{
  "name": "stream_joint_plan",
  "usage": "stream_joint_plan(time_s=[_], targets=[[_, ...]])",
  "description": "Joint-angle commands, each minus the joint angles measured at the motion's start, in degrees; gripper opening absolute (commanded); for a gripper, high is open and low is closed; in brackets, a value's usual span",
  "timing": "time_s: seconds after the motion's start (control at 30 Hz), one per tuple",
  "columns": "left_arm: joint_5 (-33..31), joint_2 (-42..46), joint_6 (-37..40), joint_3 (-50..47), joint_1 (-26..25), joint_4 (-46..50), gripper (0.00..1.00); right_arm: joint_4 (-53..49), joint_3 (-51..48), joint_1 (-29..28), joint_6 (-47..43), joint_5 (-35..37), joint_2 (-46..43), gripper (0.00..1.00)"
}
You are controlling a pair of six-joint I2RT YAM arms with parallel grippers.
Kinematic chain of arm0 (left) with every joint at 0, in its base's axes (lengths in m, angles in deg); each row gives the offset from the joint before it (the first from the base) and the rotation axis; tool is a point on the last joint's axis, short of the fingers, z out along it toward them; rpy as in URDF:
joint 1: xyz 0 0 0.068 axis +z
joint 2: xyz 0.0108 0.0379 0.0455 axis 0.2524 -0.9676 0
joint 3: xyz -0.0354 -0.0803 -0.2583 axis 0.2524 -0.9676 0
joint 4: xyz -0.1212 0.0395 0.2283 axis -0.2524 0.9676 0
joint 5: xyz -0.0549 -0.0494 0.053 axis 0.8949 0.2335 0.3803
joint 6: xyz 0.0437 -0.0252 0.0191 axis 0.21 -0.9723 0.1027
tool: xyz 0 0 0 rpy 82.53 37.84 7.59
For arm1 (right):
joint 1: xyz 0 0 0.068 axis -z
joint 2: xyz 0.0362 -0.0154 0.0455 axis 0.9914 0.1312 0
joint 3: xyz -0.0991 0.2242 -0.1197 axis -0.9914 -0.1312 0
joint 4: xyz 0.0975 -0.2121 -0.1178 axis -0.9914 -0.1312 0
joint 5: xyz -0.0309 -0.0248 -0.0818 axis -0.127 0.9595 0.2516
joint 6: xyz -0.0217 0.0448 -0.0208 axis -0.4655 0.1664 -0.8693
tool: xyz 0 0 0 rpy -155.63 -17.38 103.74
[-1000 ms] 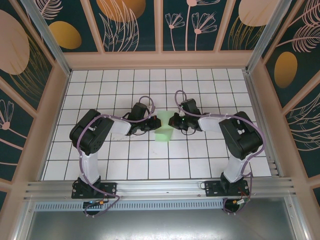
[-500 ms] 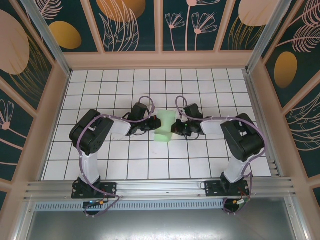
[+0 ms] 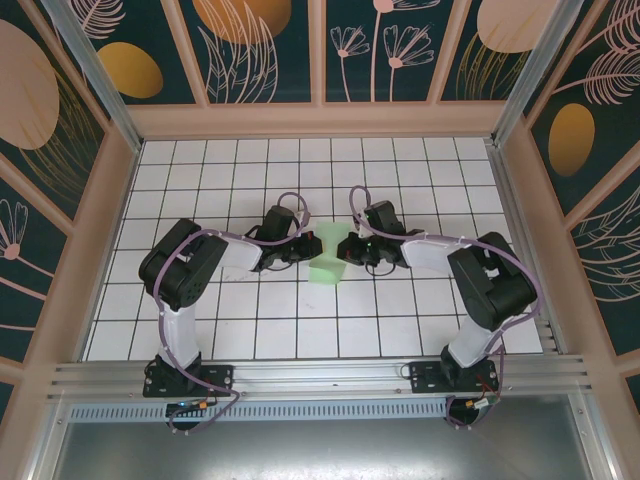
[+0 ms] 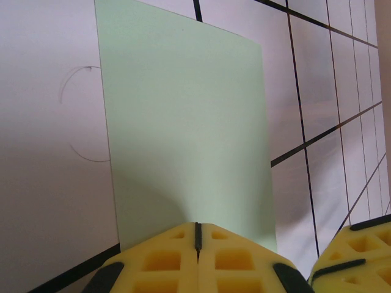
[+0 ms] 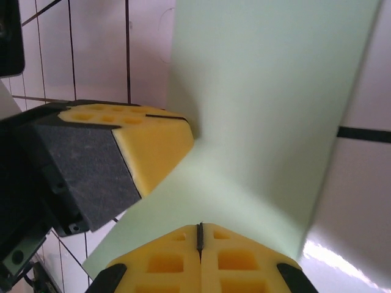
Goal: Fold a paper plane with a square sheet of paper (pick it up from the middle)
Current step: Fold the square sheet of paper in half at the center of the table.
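Square sheet of paper (image 3: pixel 328 268) was, as you saw from above, midway between the side edges of the table (image 3: pixel 400 330), with the left gripper (image 3: pixel 308 248) and right gripper (image 3: pixel 344 250) meeting at it; your left wrist view showed jaws pinching its edge, and your right wrist view likewise.

The square sheet of paper (image 4: pixel 183 122) is thin, smooth and matt. The desk (image 5: pixel 360 250) is glossy white, catching a sheen. The jaws of the left gripper (image 4: pixel 197 235) and right gripper (image 5: pixel 200 235) look like matt yellow waffled plastic. The front rail (image 3: pixel 320 375) is brushed metal.
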Motion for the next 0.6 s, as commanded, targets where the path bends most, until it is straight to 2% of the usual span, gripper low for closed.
stream_joint_plan(time_s=[0.0,0.37,0.57], targets=[[-10.22,-6.81,0.7,-5.13,0.51,18.68,0.0,0.21,1.44,-1.46,0.14,-2.32,3.08,0.0],[-10.75,-7.11,0.6,-5.04,0.48,18.69,0.0,-4.38,-4.63,-1.31,-4.02,-1.95,3.95,0.0],[-11.1,-6.94,0.62,-5.13,0.48,18.63,0.0,-6.42,-11.31,-0.81,-6.18,-0.28,0.01,0.0]])
